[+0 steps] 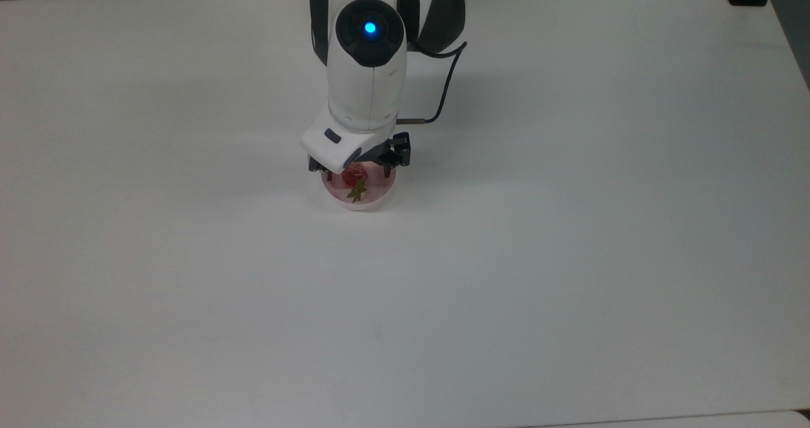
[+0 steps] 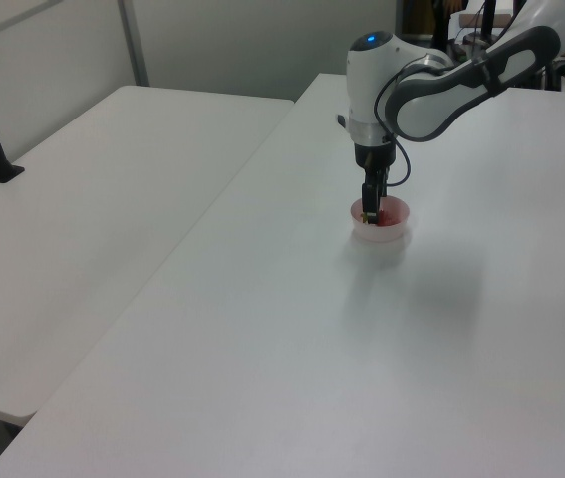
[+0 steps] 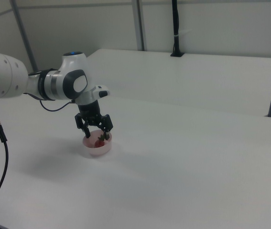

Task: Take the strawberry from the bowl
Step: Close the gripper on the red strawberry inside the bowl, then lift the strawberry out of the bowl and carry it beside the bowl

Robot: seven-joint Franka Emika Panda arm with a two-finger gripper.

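With the hand [image 1: 358, 173] lowered into the bowl [image 1: 373, 197], fingers spread open either side of the strawberry [image 1: 354, 175], I judge I'm at the grasp step. Next I need to close squarely on the berry lying inside. I count one strawberry, one bowl, two worktops [image 1: 569, 225].

Strawberry [image 1: 354, 175] inside bowl [image 1: 373, 198], stem toward 6 o'clock in the top view. Bowl on table [image 1: 569, 257], just off table centre toward 10 o'clock in the top view. Gripper [image 1: 358, 173] directly above bowl, fingers at 9 and 3 o'clock of strawberry. Second table [image 2: 93, 229] at 9 o'clock in the left view.
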